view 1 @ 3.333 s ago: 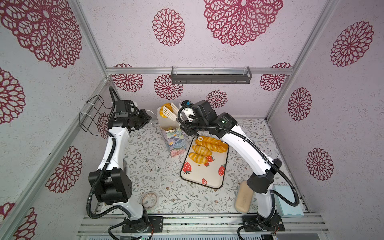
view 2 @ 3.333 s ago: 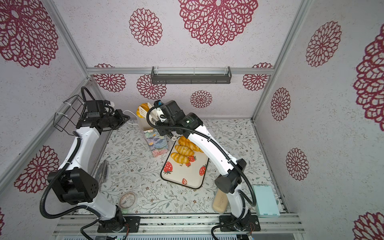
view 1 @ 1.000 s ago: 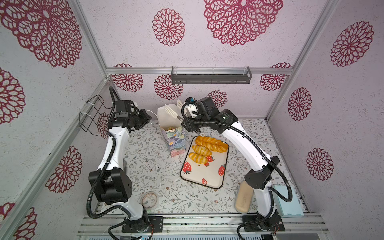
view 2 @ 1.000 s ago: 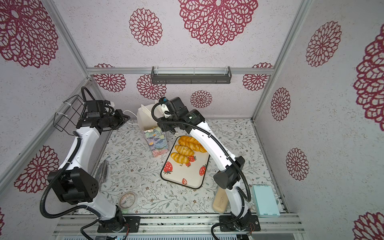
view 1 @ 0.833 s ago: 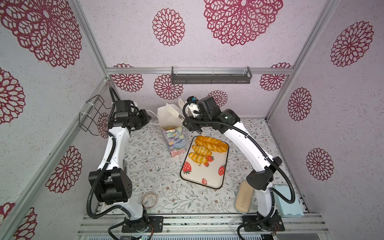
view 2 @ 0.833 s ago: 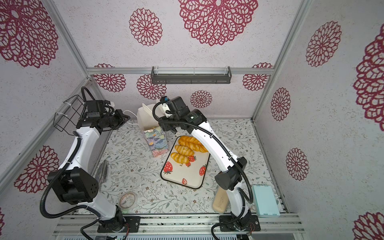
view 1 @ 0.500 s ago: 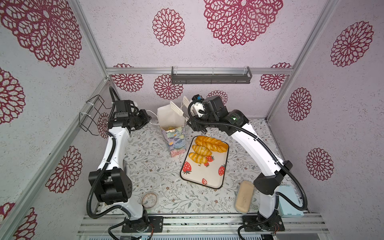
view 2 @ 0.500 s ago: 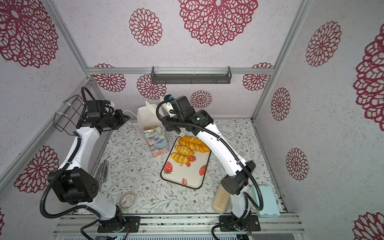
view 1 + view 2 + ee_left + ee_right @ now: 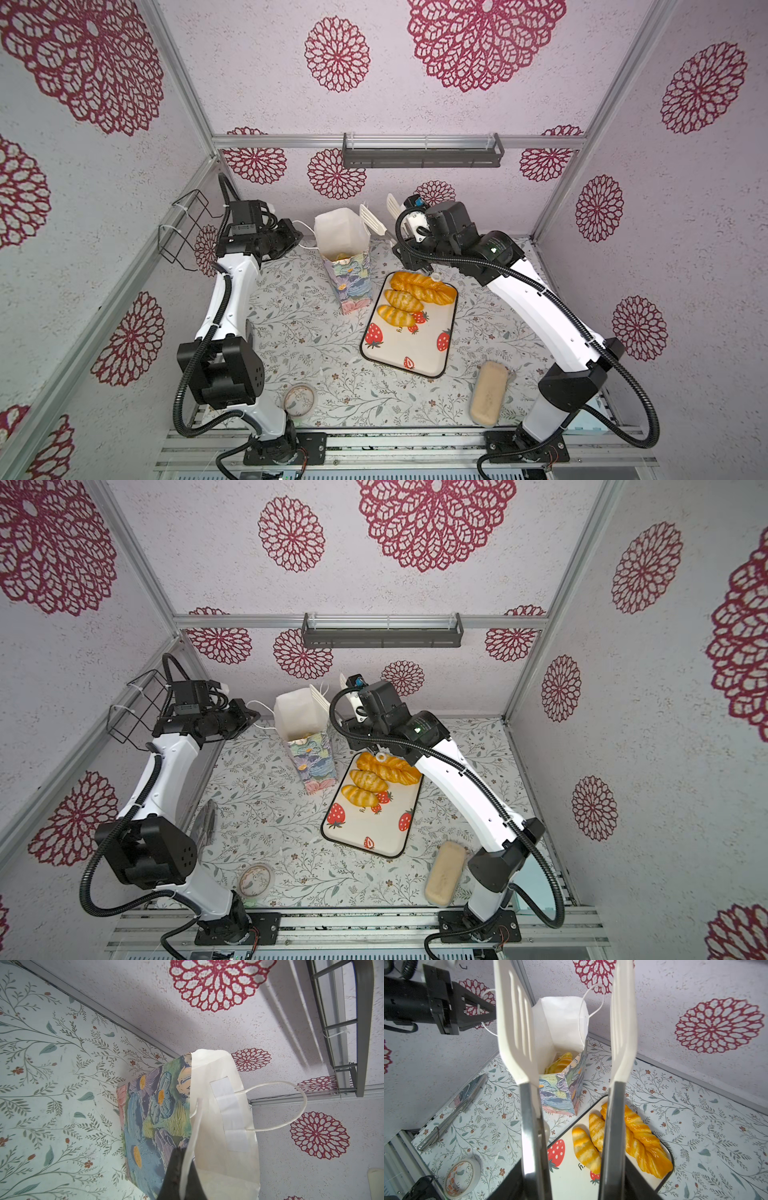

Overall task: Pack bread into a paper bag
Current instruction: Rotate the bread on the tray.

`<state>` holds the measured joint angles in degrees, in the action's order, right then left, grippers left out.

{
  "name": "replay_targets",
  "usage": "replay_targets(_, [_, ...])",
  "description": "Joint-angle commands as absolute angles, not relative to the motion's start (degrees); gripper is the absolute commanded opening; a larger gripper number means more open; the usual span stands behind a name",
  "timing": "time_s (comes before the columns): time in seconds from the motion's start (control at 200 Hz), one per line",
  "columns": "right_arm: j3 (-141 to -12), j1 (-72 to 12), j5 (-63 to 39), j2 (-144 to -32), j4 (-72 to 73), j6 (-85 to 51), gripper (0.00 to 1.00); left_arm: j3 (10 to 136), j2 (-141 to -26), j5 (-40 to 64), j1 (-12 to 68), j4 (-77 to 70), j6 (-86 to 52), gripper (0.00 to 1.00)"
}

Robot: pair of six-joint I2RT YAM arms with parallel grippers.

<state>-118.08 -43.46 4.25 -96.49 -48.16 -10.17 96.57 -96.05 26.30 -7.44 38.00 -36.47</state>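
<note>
The flowered paper bag (image 9: pixel 348 272) (image 9: pixel 314 759) (image 9: pixel 563 1088) stands upright left of the strawberry tray (image 9: pixel 409 353). My left gripper (image 9: pixel 296 235) (image 9: pixel 184 1165) is shut on the bag's white cord handle (image 9: pixel 194 1126), which holds the mouth open. Golden bread (image 9: pixel 560 1061) lies inside the bag. On the tray lie a long twisted loaf (image 9: pixel 422 287) (image 9: pixel 643 1142) and two striped rolls (image 9: pixel 403 300) (image 9: pixel 395 315). My right gripper (image 9: pixel 405 245) (image 9: pixel 574 1180), part open, holds white-tipped tongs (image 9: pixel 370 220) (image 9: pixel 515 1022). The tongs stand spread and empty beside the bag's mouth.
A pale beige block (image 9: pixel 488 392) lies at the front right, a tape roll (image 9: pixel 300 399) at the front left. A metal utensil (image 9: pixel 452 1118) rests along the left wall. A wire basket (image 9: pixel 183 226) hangs on the left wall, and a grey shelf (image 9: pixel 422 151) on the back wall.
The right arm has drawn the tongs up and to the right, away from the bag's mouth; they no longer carry bread. The left arm and the bag have not moved.
</note>
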Motion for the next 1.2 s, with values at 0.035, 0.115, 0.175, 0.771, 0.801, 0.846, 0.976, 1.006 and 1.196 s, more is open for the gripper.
replay_targets(0.035, [-113.82, -42.03, 7.35, -90.08, -44.18, -11.19, 0.57, 95.89, -95.71, 26.25, -7.38, 37.04, -36.13, 0.0])
replay_targets(0.115, [-110.07, -41.49, 7.54, -87.76, -43.77, -11.66, 0.57, 95.97, -95.71, 26.28, -7.33, 37.04, -36.15, 0.0])
replay_targets(0.175, [-107.38, -41.1, 7.69, -86.25, -43.63, -11.93, 0.57, 95.89, -95.71, 26.36, -7.34, 37.08, -36.14, 0.0])
replay_targets(0.771, [-83.66, -39.2, 4.74, -77.26, -42.36, -16.76, 0.57, 95.97, -95.54, 26.37, -7.36, 36.91, -36.01, 0.0])
replay_targets(0.801, [-82.71, -39.2, 4.25, -77.17, -42.18, -16.99, 0.57, 95.89, -95.47, 26.37, -7.36, 36.85, -35.98, 0.0])
replay_targets(0.846, [-81.28, -39.2, 3.52, -77.08, -41.87, -17.38, 0.57, 95.98, -95.45, 26.41, -7.32, 36.82, -35.97, 0.0])
replay_targets(0.976, [-77.16, -39.19, 1.76, -76.99, -40.62, -18.68, 0.57, 95.89, -95.33, 26.37, -7.32, 36.76, -35.96, 0.0])
replay_targets(1.006, [-76.2, -39.2, 1.12, -76.91, -40.0, -19.22, 0.57, 95.98, -95.32, 26.37, -7.38, 36.81, -35.96, 0.0])
replay_targets(1.196, [-71.67, -39.25, -1.61, -77.35, -38.4, -19.79, 0.57, 95.97, -95.53, 26.24, -7.3, 36.91, -35.87, 0.0])
